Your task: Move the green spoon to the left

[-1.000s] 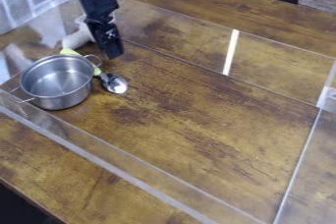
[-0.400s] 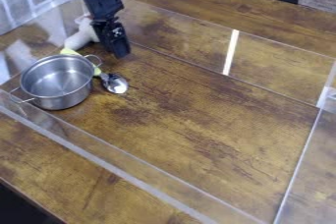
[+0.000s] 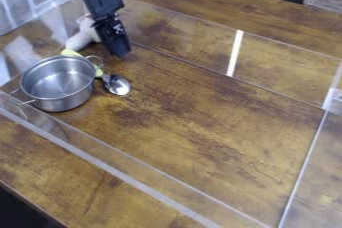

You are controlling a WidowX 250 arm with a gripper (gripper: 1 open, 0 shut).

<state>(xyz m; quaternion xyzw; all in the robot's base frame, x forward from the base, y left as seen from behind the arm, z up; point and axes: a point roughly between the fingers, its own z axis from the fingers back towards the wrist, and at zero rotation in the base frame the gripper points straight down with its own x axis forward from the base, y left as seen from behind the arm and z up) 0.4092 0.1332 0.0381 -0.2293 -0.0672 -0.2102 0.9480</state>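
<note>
A green spoon (image 3: pixel 110 79) lies beside the steel pot (image 3: pixel 54 82) on the wooden surface (image 3: pixel 201 122), its handle running up-left behind the pot, with black fingers (image 3: pixel 118 44) just above; whether they're apart can't be told.

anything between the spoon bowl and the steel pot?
Nothing: in the camera view, the green spoon lies just right of the steel pot, with only a bare strip of wooden table between.
</note>
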